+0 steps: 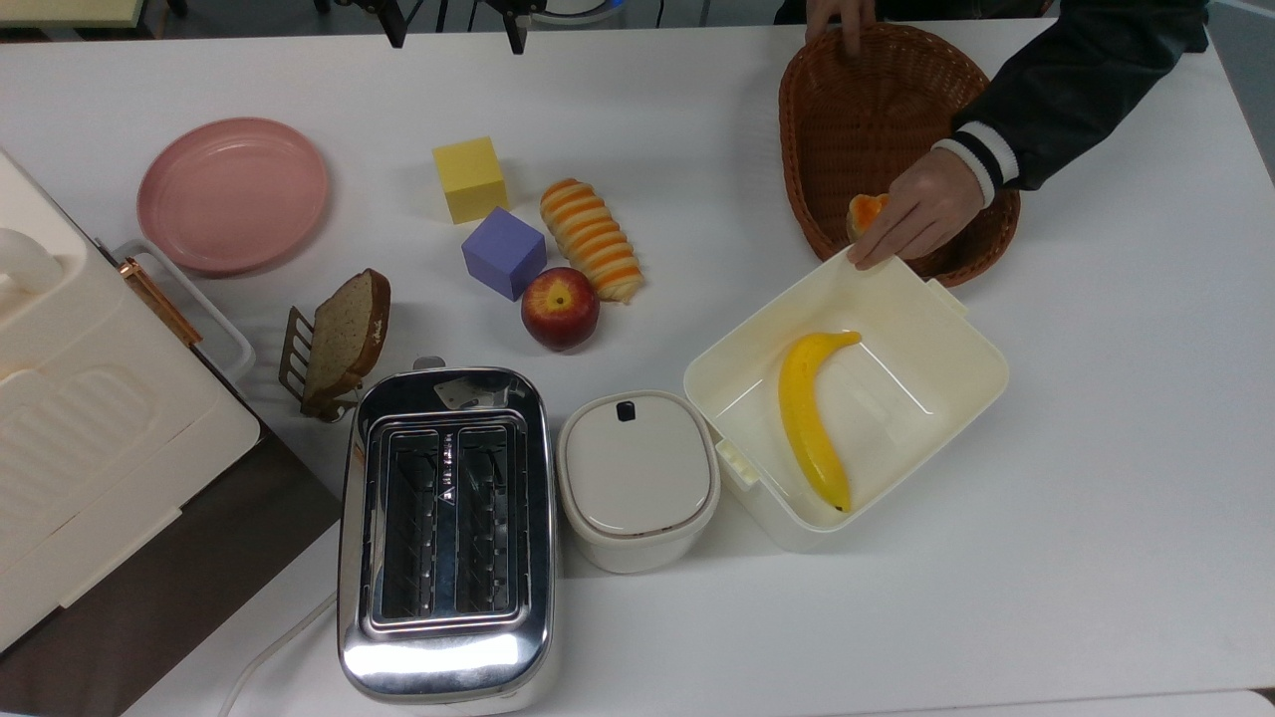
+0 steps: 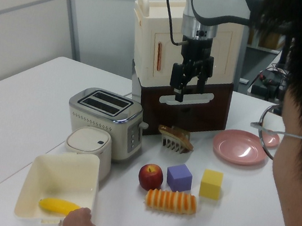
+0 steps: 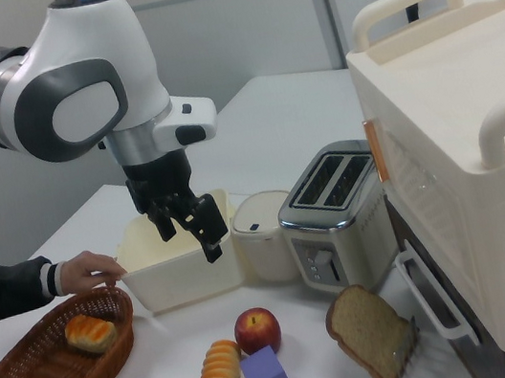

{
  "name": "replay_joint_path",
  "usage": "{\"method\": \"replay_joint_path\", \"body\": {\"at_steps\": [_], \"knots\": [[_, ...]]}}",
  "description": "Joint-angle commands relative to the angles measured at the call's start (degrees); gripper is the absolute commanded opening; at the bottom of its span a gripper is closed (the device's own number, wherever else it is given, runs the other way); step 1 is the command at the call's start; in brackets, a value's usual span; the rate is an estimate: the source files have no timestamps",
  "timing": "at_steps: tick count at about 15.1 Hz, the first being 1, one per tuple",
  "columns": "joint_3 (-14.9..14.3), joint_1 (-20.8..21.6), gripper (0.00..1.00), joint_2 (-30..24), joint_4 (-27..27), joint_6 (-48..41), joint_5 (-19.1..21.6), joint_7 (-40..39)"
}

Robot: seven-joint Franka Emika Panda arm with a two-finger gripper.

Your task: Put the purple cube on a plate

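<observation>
Jaws parted and empty, gripper (image 2: 189, 87) high in the left view's upper centre, well above the table (image 1: 697, 119). Below, in the top view's centre-left: purple cube (image 1: 504, 253) touching the apple (image 1: 560, 308), just beside the yellow cube (image 1: 470, 178) and striped bread (image 1: 591, 239). Pink plate (image 1: 233, 195) apart, upper left; a hand (image 1: 916, 214) at the basket (image 1: 867, 90), upper right.

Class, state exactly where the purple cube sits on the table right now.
In the top view, the purple cube rests on the table just below the yellow cube, with the apple at its lower right.
</observation>
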Motion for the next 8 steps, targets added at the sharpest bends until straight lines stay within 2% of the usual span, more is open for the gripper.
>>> {"method": "replay_joint_path", "body": {"at_steps": [1,8], "knots": [[-0.3,0.4,1.00,-1.7,-1.6,-0.9,0.4,0.8],[-0.4,0.1,1.00,-2.0,-1.3,-1.0,0.4,0.8]]}}
